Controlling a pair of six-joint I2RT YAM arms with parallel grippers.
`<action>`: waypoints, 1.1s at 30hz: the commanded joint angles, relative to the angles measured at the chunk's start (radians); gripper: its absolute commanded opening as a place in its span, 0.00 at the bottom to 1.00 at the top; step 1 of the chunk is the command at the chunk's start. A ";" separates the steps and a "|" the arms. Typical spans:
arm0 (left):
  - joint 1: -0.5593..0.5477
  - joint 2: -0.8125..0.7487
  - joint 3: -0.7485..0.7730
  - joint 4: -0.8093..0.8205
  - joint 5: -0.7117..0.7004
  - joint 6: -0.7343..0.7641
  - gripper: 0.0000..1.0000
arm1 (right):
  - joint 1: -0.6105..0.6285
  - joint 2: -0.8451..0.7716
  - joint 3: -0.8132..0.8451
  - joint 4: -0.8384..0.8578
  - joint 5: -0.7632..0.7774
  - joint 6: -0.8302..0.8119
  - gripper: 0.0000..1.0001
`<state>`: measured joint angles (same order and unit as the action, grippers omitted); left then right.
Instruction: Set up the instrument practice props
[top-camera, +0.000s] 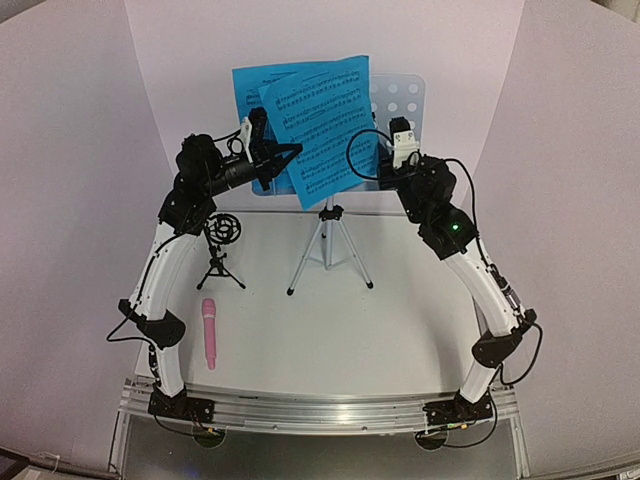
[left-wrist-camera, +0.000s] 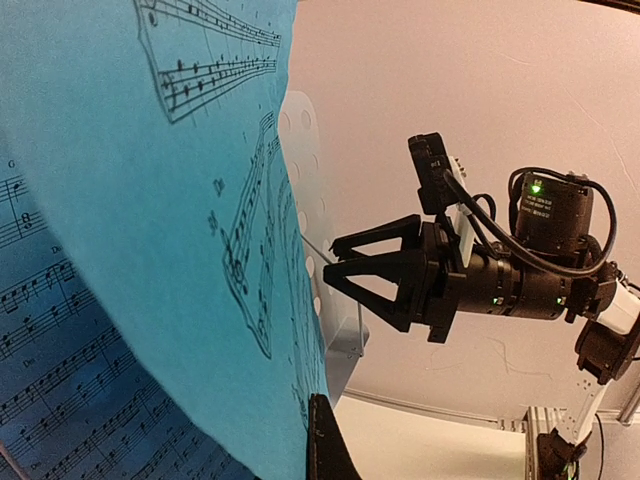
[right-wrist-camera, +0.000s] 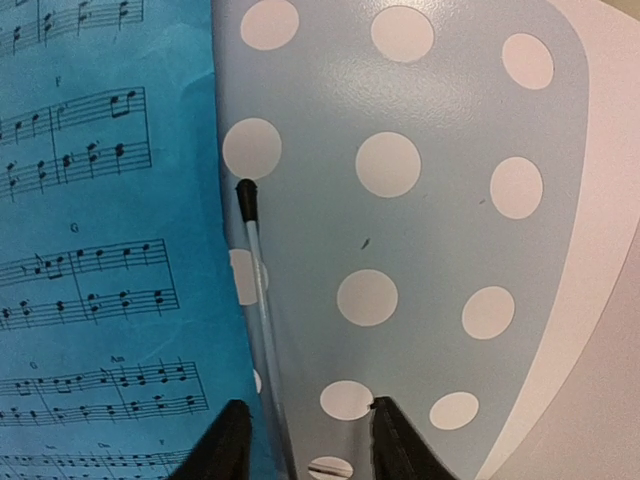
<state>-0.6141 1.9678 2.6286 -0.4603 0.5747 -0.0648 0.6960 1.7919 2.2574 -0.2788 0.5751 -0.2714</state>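
Note:
The pale-blue perforated music stand (top-camera: 403, 97) rises on its slim tripod (top-camera: 328, 250) at the table's middle back. Bright-blue sheet music (top-camera: 320, 120) leans on it. My left gripper (top-camera: 285, 158) is shut on the sheet's lower left edge. In the left wrist view the sheet music (left-wrist-camera: 130, 250) hides one finger, and the other fingertip (left-wrist-camera: 325, 440) presses against the paper. My right gripper (right-wrist-camera: 305, 435) stands open against the stand's desk (right-wrist-camera: 440, 230), straddling its thin page-holder wire (right-wrist-camera: 258, 290). The pink microphone (top-camera: 209, 333) lies at the front left. The black ring-topped tripod (top-camera: 222, 245) stands behind it.
The left wrist view shows my right gripper (left-wrist-camera: 332, 262) pointing at the stand's edge (left-wrist-camera: 300, 170). A metal rail (top-camera: 320, 408) runs along the table's near edge between the arm bases. A curved white backdrop closes off the back.

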 joint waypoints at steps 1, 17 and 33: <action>0.001 -0.006 -0.004 0.047 0.007 0.023 0.00 | -0.007 -0.004 0.008 0.023 0.008 -0.006 0.24; 0.014 0.010 -0.001 0.067 -0.017 -0.143 0.00 | -0.030 -0.081 -0.148 0.165 -0.057 0.006 0.00; 0.018 0.061 0.014 0.160 -0.058 -0.073 0.00 | -0.099 -0.192 -0.447 0.504 -0.305 0.092 0.00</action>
<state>-0.6032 2.0140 2.6265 -0.3814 0.5368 -0.1777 0.6118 1.6526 1.9046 0.0701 0.3474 -0.1957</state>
